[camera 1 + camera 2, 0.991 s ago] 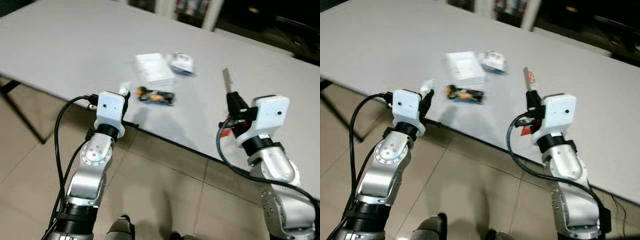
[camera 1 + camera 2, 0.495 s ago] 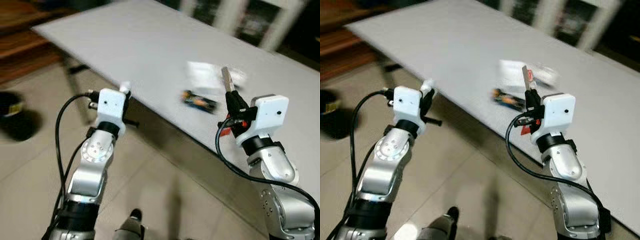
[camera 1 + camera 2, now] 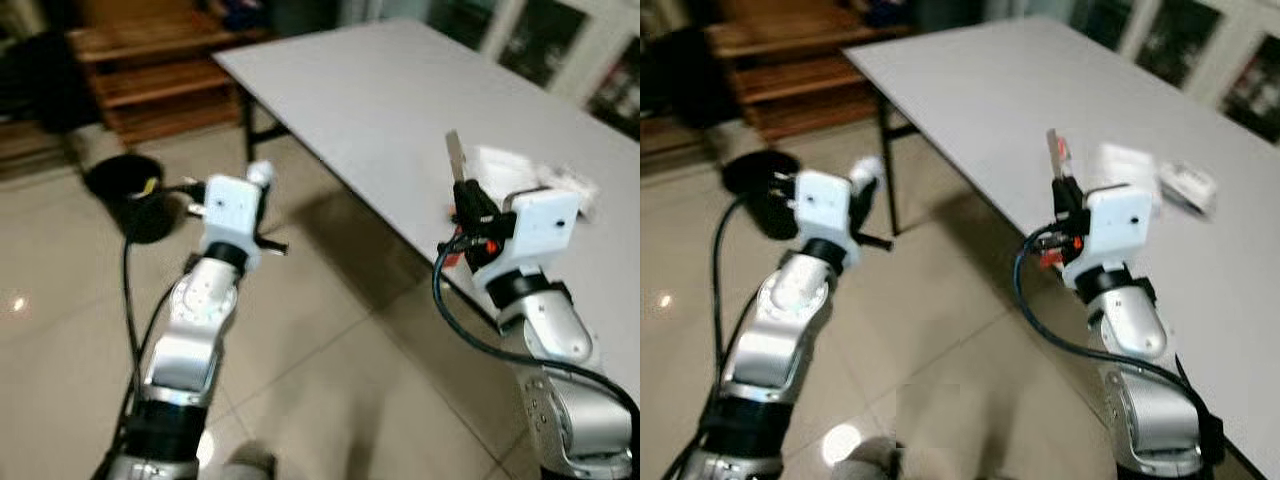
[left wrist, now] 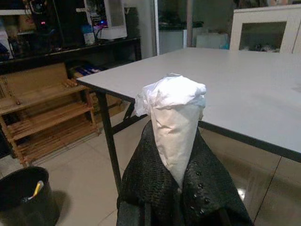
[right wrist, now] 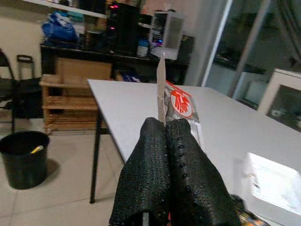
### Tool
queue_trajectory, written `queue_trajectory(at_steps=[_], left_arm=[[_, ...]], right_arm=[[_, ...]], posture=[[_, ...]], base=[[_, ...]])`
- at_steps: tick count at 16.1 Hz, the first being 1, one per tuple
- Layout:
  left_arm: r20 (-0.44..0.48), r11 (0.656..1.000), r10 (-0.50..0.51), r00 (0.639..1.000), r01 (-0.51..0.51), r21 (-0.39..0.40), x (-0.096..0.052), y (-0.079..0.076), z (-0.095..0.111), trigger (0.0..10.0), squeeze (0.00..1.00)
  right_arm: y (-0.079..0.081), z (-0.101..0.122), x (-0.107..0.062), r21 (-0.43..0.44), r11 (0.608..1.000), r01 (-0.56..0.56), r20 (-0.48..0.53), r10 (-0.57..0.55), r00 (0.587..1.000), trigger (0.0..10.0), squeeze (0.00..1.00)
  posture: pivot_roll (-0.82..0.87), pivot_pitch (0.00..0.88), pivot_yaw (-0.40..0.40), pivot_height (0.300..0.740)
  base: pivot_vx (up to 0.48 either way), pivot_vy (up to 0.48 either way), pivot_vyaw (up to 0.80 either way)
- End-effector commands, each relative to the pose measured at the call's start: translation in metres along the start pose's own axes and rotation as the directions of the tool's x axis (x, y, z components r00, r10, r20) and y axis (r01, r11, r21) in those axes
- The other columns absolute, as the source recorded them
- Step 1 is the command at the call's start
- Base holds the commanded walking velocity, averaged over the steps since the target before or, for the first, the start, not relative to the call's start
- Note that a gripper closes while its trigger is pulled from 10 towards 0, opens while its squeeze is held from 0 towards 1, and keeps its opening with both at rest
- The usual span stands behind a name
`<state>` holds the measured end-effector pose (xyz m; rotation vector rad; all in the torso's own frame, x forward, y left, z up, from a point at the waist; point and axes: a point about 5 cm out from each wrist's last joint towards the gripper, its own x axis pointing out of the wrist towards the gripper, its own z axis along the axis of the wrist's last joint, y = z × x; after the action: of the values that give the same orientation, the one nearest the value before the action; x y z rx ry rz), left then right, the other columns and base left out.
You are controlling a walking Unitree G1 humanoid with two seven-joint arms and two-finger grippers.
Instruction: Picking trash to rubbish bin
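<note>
You are carrying two loads: the left gripper (image 4: 181, 188) is clamped on a crumpled white tissue (image 4: 173, 120), the right gripper (image 5: 165, 165) pinching a flat red-printed wrapper (image 5: 181, 106) upright. Keep both pinches firm while walking to the black bin (image 3: 135, 195) on the floor ahead-left. Since a second ago the view has swung left; the table (image 3: 400, 90) is sliding right, its remaining litter blurring.

Crumpled white paper tissue (image 4: 174, 127) shows soft and matt against the left gripper's (image 4: 181, 188) rough, knobbly black fingers. The right gripper (image 5: 167, 174) has the same dotted texture, pinching a glossy printed wrapper (image 5: 176, 106). Smooth matt grey table (image 3: 400, 90), shiny floor tiles (image 3: 60, 340), slatted wooden shelves (image 4: 42, 117), black plastic bin (image 3: 135, 195).
</note>
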<state>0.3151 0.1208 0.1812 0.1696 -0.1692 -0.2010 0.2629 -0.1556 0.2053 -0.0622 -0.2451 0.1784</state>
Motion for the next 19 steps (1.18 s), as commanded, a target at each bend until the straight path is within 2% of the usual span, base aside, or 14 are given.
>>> queue_trajectory(at_steps=[1,13,16,19], left_arm=[[-0.016,1.0,-0.008,1.0,0.008,-0.003,0.0,0.0,-0.001,10.0,0.0],[-0.068,0.999,0.024,0.997,-0.027,-0.042,0.006,0.004,-0.008,10.0,0.0],[-0.088,0.995,0.017,0.996,-0.026,-0.097,0.011,0.006,-0.009,10.0,0.0],[-0.058,0.992,0.021,0.998,-0.028,-0.121,0.022,0.01,0.001,10.0,0.0]], right_arm=[[-0.002,0.001,-0.001,-0.003,1.0,0.003,0.007,-0.003,1.0,10.0,0.0],[-0.004,-0.001,0.001,-0.008,1.0,-0.001,0.003,0.001,1.0,10.0,0.0],[-0.006,0.0,0.002,0.007,1.0,0.013,0.016,-0.013,1.0,10.0,0.0],[-0.008,0.003,0.003,0.009,0.999,0.036,0.038,-0.036,0.999,10.0,0.0]], posture=[[0.27,0.128,-0.13,0.74],[0.27,0.115,-0.126,0.74],[0.27,0.105,-0.124,0.74],[0.27,0.099,-0.118,0.74]], base=[[0.0,0.0,0.8],[0.0,0.0,0.8],[0.0,0.0,0.0],[0.228,0.0,0.0]])
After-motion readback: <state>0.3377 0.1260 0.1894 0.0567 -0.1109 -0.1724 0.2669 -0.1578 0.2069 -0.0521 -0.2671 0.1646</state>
